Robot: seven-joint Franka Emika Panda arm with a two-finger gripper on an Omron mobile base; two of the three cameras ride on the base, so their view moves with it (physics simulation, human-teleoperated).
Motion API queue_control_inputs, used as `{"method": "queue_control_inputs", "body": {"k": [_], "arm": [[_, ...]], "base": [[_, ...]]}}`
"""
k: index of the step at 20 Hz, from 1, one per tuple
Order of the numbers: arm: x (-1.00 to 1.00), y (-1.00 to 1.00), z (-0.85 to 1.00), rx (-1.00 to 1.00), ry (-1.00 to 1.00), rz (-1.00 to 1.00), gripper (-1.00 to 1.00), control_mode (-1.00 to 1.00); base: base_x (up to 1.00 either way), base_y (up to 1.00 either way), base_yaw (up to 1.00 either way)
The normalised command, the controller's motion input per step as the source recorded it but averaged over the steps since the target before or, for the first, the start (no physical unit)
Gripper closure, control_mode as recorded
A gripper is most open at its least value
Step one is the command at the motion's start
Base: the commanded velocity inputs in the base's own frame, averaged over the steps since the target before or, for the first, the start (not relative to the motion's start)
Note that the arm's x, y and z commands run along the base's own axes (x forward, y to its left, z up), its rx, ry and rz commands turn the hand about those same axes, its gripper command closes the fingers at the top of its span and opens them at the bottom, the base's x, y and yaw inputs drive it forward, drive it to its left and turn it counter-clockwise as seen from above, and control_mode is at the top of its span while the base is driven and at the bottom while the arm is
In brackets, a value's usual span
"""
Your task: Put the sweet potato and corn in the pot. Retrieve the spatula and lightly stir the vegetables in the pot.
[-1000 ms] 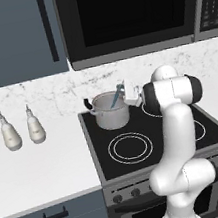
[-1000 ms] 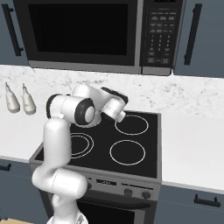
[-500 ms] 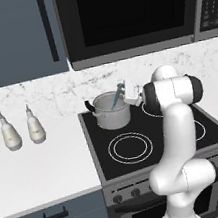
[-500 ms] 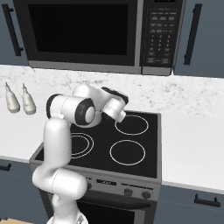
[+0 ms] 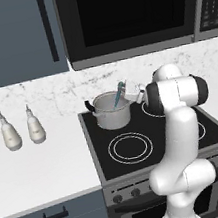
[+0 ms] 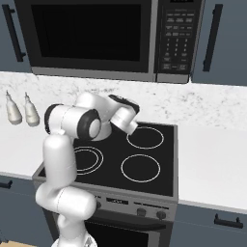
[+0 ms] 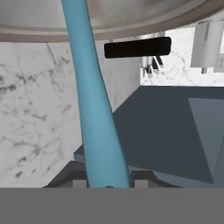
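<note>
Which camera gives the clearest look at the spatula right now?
The hand view: the spatula runs as a long light-blue handle from between the finger tips up over the pot rim. In the left base view it is a thin blue stick slanting into the pot by the gripper. In the right base view the arm covers that spot.

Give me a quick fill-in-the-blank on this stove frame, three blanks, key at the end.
1. The spatula slants down into the ____.
2. The gripper is shut on the ____.
3. The pot sits on the stove's back-____ burner, seen from the left base view.
Missing words: pot; spatula; left
</note>
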Motion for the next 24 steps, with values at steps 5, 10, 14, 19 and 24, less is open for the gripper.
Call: {"method": "queue_control_inputs", "body": {"k": [5,10,14,19,24], "arm": [[0.0,0.0,-0.11,-0.01,0.15,0.0,1.0,-1.0],[0.0,0.0,-0.31,0.0,0.05,0.0,1.0,-1.0],[0.0,0.0,-0.44,0.0,0.02,0.0,1.0,-1.0],[0.0,0.0,-0.45,-0.01,0.0,0.0,1.0,-1.0],[0.0,0.0,-0.26,-0.03,0.01,0.0,1.0,-1.0]], "base": [[0.0,0.0,0.0],[0.0,0.0,0.0],[0.0,0.0,0.0],[0.0,0.0,0.0],[0.0,0.0,0.0]]}}
